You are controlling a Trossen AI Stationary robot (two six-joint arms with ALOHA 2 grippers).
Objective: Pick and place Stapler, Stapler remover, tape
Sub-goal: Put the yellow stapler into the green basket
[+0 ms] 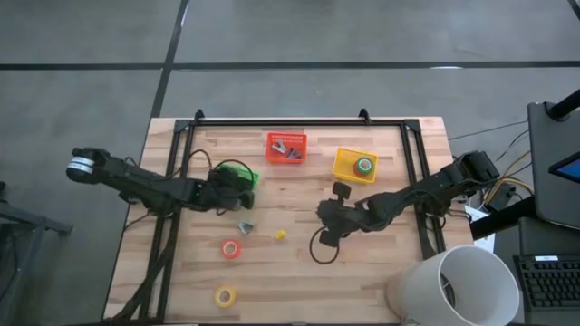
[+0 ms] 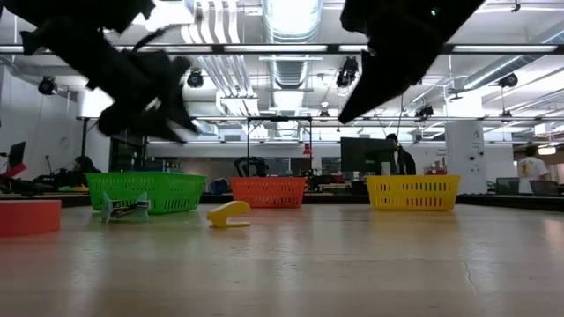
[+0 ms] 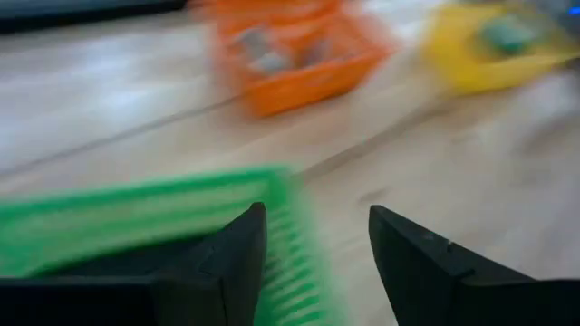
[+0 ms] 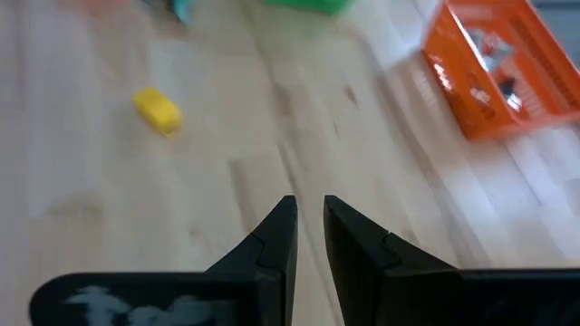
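My left gripper (image 1: 245,190) (image 3: 317,217) hangs open and empty above the right end of the green basket (image 1: 234,172) (image 3: 136,217). My right gripper (image 1: 323,217) (image 4: 310,204) hovers over bare wood at mid-table, its fingers nearly together and holding nothing. A red tape roll (image 1: 231,247) (image 2: 26,218) and a yellow tape roll (image 1: 225,295) lie flat on the table. A green tape roll (image 1: 364,166) sits in the yellow basket (image 1: 344,172). A small grey-teal metal piece (image 1: 245,226) (image 2: 123,210) and a small yellow piece (image 1: 280,234) (image 4: 159,110) lie between the arms. Something black, likely a stapler, shows in the green basket.
The orange basket (image 1: 285,136) (image 4: 494,77) at the far edge holds small items. A black frame (image 1: 281,120) runs around the table's far part. A white cone-shaped shade (image 1: 453,285) stands at the near right corner. A black cable loop (image 1: 322,249) hangs below the right arm.
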